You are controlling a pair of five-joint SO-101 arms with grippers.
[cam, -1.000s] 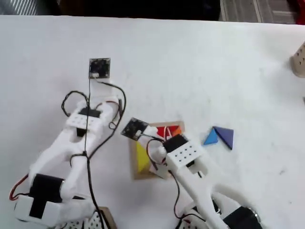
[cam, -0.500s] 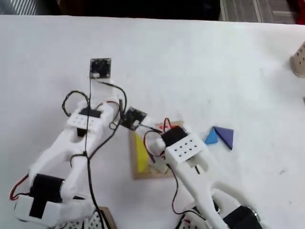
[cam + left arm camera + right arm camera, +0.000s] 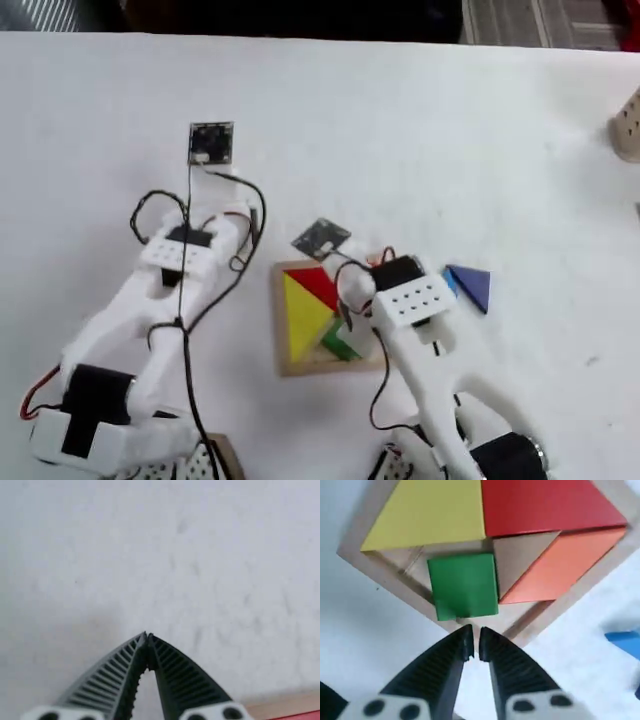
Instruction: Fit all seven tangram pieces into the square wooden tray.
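The square wooden tray [image 3: 380,565] holds a yellow triangle [image 3: 435,515], a red triangle [image 3: 545,502], an orange parallelogram [image 3: 560,565] and a green square [image 3: 464,584]. One edge of the green square reaches the tray's rim. My right gripper [image 3: 474,644] hangs shut and empty just outside that rim, beside the green square. In the high view the tray [image 3: 278,320] lies mid-table with the right arm [image 3: 412,300] over its right side. A light blue triangle [image 3: 450,283] and a dark blue triangle [image 3: 476,288] lie on the table to its right. My left gripper [image 3: 146,639] is shut and empty over bare table left of the tray [image 3: 280,704].
The small black square board [image 3: 209,142] with a cable on the left arm [image 3: 180,260] is my left wrist camera. A perforated wooden block [image 3: 627,125] stands at the right edge. White table stretches open behind and to the right of the tray.
The right arm has swung to the right across the tray, uncovering the yellow, red and green pieces. The left arm has not moved.
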